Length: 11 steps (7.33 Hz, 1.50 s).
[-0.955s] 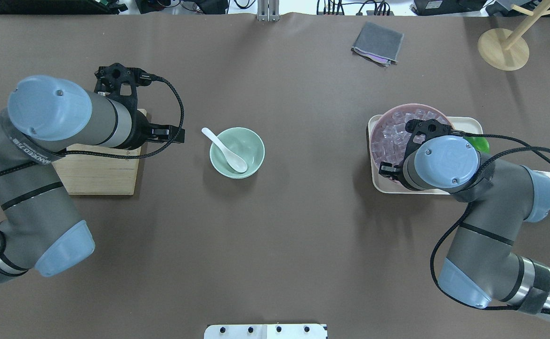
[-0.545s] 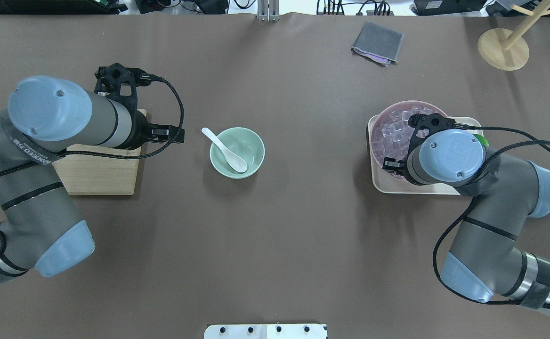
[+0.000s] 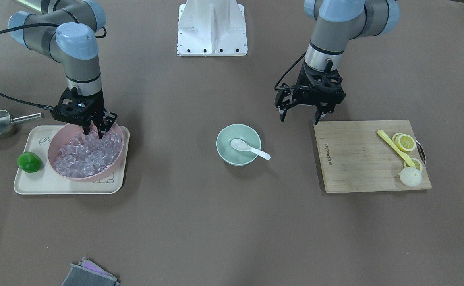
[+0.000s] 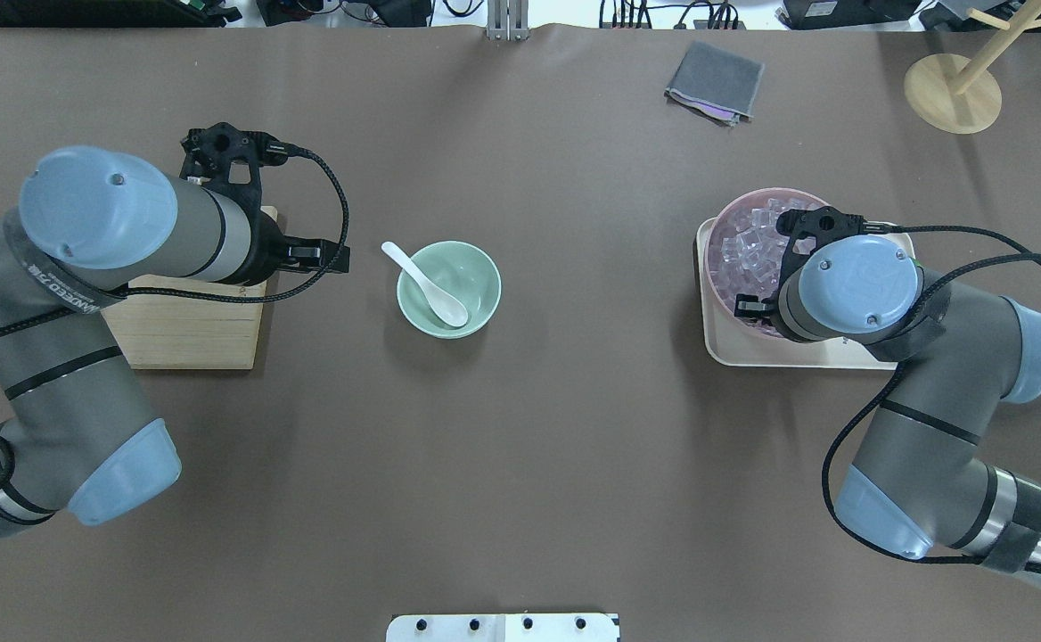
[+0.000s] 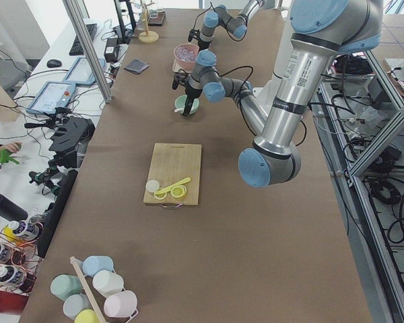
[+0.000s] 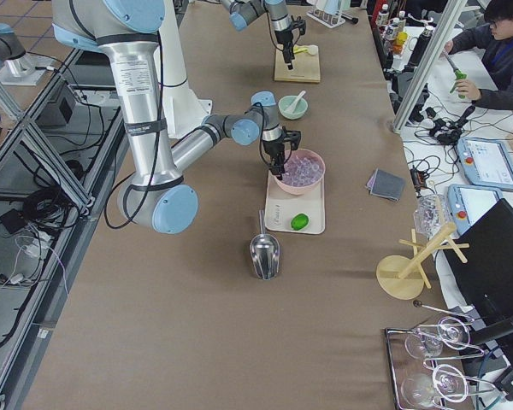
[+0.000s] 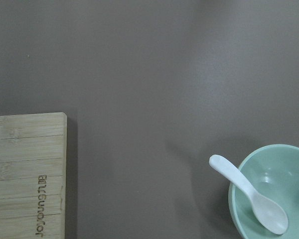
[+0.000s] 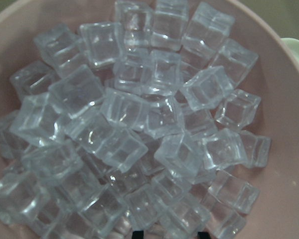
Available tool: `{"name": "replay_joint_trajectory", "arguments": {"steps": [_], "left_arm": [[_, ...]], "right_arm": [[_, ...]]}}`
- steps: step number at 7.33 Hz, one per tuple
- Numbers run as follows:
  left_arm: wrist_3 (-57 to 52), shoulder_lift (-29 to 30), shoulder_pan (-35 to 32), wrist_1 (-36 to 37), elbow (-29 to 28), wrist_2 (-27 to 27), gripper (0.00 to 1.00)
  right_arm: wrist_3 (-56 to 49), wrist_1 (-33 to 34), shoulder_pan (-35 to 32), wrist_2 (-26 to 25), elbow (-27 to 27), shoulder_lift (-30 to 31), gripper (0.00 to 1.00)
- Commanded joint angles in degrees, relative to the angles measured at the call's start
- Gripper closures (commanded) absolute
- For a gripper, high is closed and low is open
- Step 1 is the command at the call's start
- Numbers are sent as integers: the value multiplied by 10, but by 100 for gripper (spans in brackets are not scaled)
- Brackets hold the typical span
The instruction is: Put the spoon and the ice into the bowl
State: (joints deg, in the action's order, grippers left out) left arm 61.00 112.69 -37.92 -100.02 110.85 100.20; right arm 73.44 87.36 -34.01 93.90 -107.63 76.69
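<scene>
White glossy spoon (image 3: pixel 250 149) in mint bowl (image 3: pixel 224 139) | left pincer (image 3: pixel 300 119) wide | right pincer (image 3: pixel 93 134) parted

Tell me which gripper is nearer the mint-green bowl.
Left. The left gripper hovers beside the green bowl, by the cutting board's corner; the right gripper is far off, in the pink bowl of ice.

The right end effector (image 3: pixel 93 132) points straight down, held low, with its fingers a little apart. The left end effector (image 3: pixel 300 116) also hangs vertical, fingers spread wide.
</scene>
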Motion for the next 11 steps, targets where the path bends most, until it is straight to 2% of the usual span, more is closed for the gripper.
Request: {"name": "replay_joint_trajectory", "arguments": {"steps": [1, 2, 3, 7, 9, 10, 11], "left_arm": [[0, 1, 0, 0, -4, 0, 2], [0, 1, 0, 0, -4, 0, 2], [0, 1, 0, 0, -3, 0, 2], [4, 0, 1, -1, -4, -1, 2], [0, 0, 1, 0, 0, 3, 2], [-9, 2, -2, 3, 2, 7, 2], [-62, 5, -30, 7, 0, 52, 2]], "right_arm": [[-14, 0, 5, 1, 14, -1, 56], [-22, 1, 5, 2, 14, -2, 74], [-24, 1, 5, 2, 12, -2, 100], [-65, 1, -22, 12, 0, -2, 100], [-78, 11, -47, 36, -13, -6, 100], [-78, 62, -60, 50, -27, -48, 100], [-78, 129, -63, 59, -37, -99, 100]]}}
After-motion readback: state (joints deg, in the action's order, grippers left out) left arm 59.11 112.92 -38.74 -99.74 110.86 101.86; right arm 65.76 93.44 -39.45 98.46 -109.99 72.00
